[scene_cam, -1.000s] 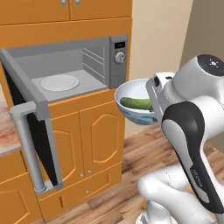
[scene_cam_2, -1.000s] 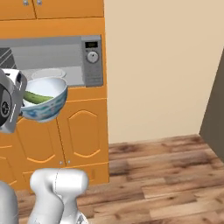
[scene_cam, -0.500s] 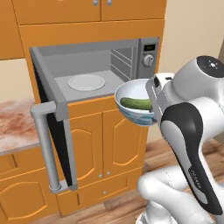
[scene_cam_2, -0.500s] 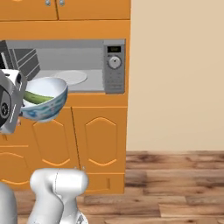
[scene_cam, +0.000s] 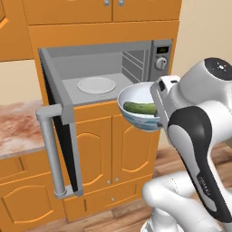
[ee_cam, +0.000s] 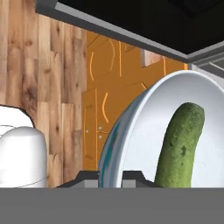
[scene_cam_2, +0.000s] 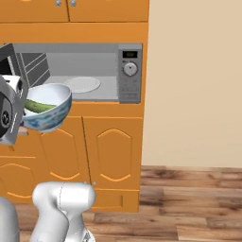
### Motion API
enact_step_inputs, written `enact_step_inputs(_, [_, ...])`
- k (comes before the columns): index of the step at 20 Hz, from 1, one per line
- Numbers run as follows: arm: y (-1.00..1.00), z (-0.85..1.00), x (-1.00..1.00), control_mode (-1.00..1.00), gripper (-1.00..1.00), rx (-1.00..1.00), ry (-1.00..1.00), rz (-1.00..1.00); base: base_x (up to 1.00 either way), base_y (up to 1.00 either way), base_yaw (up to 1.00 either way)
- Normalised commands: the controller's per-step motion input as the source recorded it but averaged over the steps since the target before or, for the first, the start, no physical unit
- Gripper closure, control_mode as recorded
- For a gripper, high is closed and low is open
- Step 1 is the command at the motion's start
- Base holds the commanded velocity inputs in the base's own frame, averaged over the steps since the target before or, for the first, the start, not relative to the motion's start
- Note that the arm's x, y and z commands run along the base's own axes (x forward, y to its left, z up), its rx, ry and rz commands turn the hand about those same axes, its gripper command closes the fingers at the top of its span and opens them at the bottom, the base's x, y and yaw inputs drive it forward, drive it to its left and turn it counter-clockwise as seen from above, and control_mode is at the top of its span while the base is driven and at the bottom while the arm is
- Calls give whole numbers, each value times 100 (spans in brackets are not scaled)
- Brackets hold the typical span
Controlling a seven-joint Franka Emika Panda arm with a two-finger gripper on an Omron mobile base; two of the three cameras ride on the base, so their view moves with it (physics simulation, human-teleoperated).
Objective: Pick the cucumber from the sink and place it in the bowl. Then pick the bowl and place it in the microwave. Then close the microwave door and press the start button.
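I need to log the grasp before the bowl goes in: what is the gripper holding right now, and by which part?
The gripper holds the wide pale blue-grey bowl by its rim, one finger on each side of the wall. The short dark-green cucumber lies inside it.

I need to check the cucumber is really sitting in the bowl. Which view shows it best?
The hand view: the cucumber lies large against the bowl's white inside. The left base view shows it small, and the right base view just a green sliver over the rim.
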Motion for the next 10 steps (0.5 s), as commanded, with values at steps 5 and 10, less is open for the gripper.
enact_step_inputs(5, [0,-30,91,-100,100,0,-5,30,0,0,0])
enact_step_inputs(10, [3,-1,100,-100,100,1,-1,17,0,0,0])
